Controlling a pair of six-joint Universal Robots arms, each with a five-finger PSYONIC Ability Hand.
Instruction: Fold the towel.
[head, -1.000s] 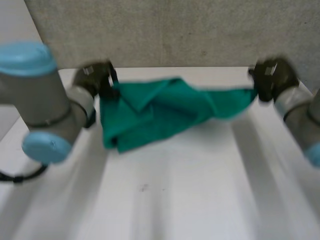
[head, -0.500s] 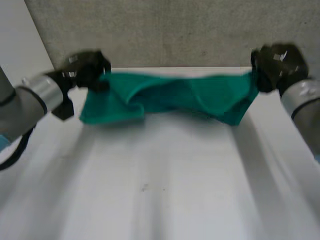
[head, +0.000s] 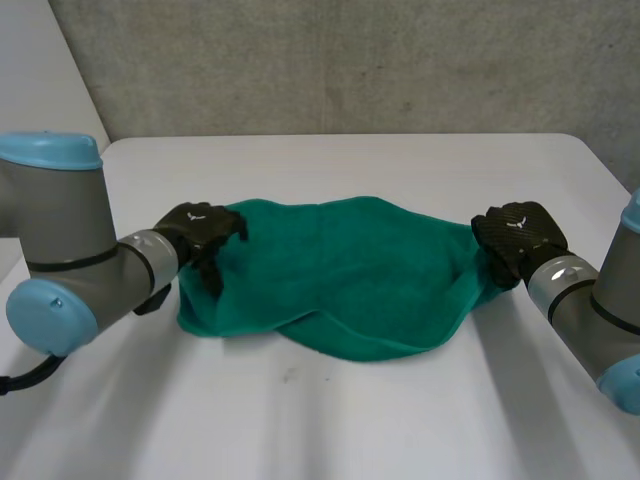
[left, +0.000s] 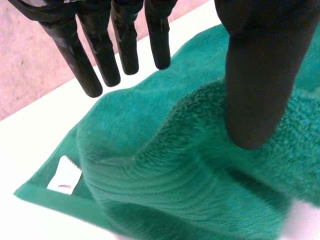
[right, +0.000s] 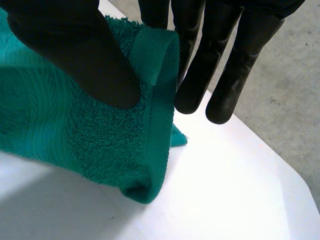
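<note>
White table (head: 330, 430) holds the green towel (head: 350, 285) mid-frame, my left hand (head: 200, 232) slack on its left edge, my right hand (head: 515, 238) pinching the right corner, which I'd lay flat before releasing.

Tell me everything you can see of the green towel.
The towel is green terry cloth with a flat woven hem and a small white label near one corner. It lies on the white table, stretched sideways between the arms and doubled over itself with rumpled, uneven edges. The left robot hand is at its left end, fingers straight, thumb resting on a raised fold. The right robot hand pinches the hem at its right end between thumb and fingers; that end appears slightly lifted.
</note>
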